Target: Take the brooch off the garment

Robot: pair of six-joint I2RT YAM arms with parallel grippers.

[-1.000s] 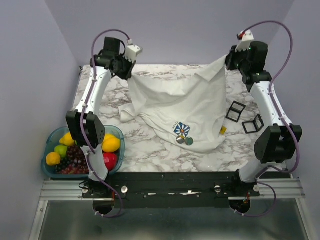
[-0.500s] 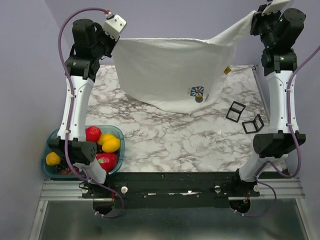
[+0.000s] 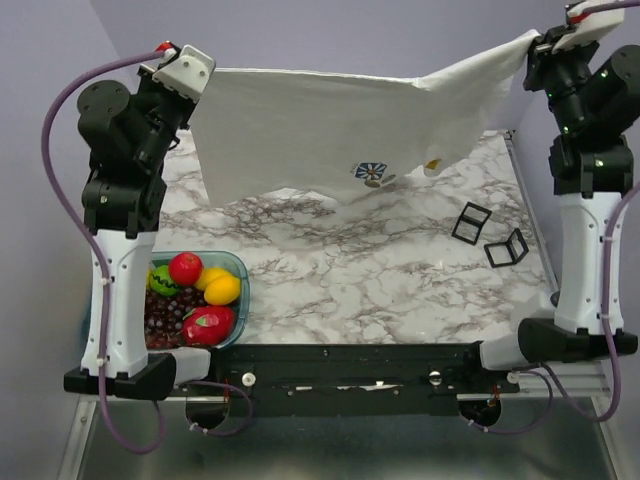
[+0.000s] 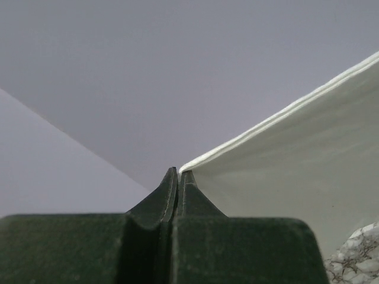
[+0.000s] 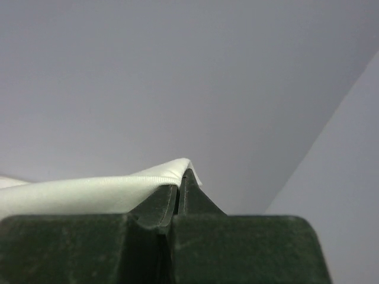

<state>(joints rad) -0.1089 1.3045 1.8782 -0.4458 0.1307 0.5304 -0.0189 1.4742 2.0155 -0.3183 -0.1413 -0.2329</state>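
While both claws are taken up with the cloth, neither is free to reach the brooch (image 3: 372, 172). The left claw (image 4: 179, 174) is pinched together on one top corner of the shirt (image 3: 310, 120), and the right claw (image 5: 179, 178) is pinched together on the opposite corner. Between them the cloth hangs like a banner above the table (image 3: 360, 280), its lower edge sagging close to the marble. The brooch sits low on that sheet, right of middle, below the line between the two claws and well apart from either, somewhat nearer the right one. Near it on the right is a small logo (image 3: 433, 165) with yellow

I judge the shirt light, soft and limp: it will fold and swing wherever it is not held, and thin fabric can slip out of a narrow pinch. The brooch looks small, stiff and light, and is likely fastened through the cloth, so a plain tug would drag the fabric along or tear it. The best hold seems to be across its rim, from the side, with the cloth beside it kept taut. How it is fastened cannot be told from here
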